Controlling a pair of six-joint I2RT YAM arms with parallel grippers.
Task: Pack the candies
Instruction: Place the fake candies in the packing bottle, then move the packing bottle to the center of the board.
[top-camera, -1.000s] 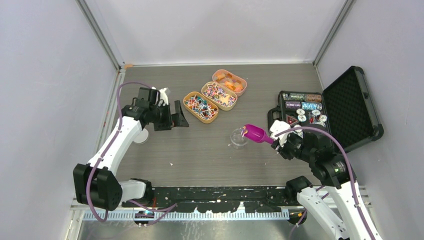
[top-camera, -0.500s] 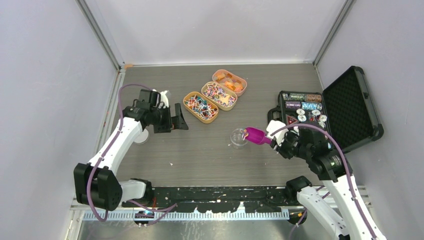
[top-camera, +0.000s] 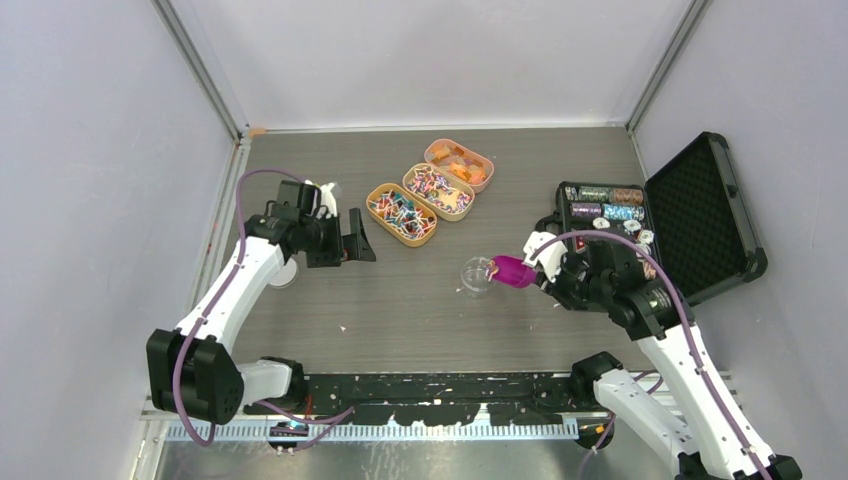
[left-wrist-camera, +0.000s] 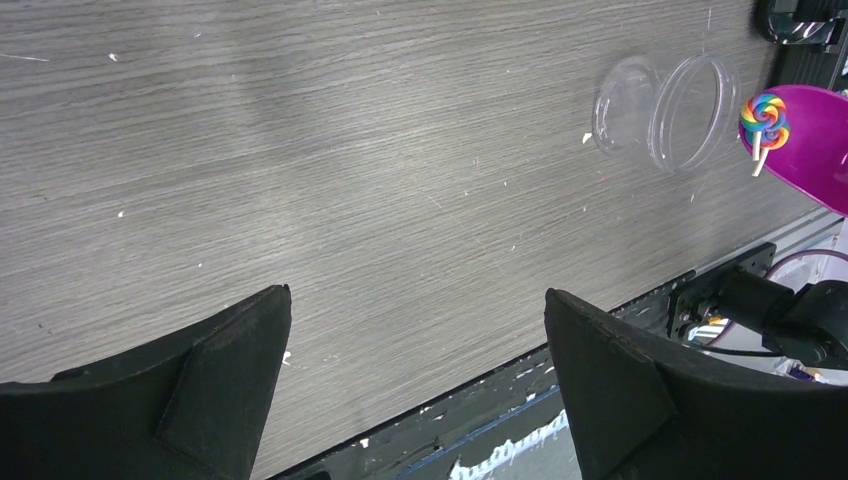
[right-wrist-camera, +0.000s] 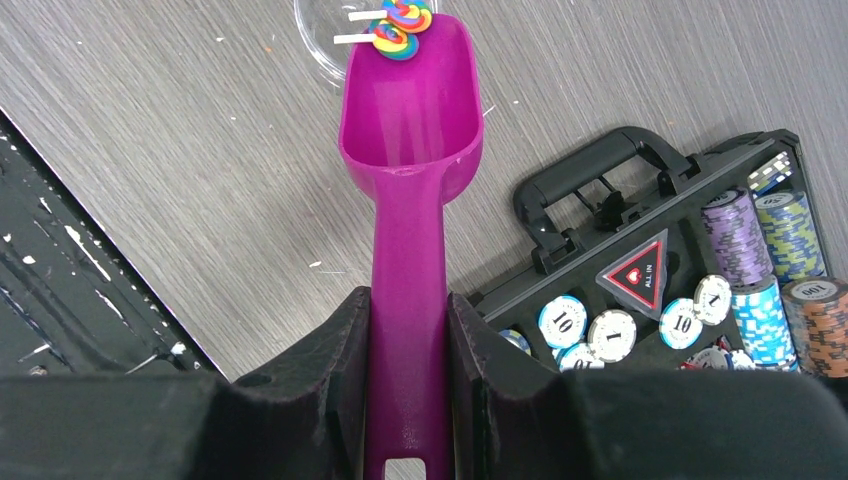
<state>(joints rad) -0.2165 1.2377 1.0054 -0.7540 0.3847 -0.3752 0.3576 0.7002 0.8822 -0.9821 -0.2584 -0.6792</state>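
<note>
In the right wrist view, a black-and-red triangular marker (right-wrist-camera: 638, 276) lying in the black case (right-wrist-camera: 590, 175) reads "ALL IN" beneath a small heart. To its left, the first chip (right-wrist-camera: 562, 321), white with a blue rim, reads "10". The second chip (right-wrist-camera: 612, 335), just beside it, shows a "1"; any further digit cannot be told. To the marker's right, the third chip (right-wrist-camera: 681, 323) reads "10" and the fourth chip (right-wrist-camera: 713, 299) reads "1". The top of the orange stack (right-wrist-camera: 812, 298) reads "50".

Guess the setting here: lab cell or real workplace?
Likely a lab test cell: plain white walls on aluminium framing enclose the table, with staged props on it, sorted candies and a poker chip case.
</note>
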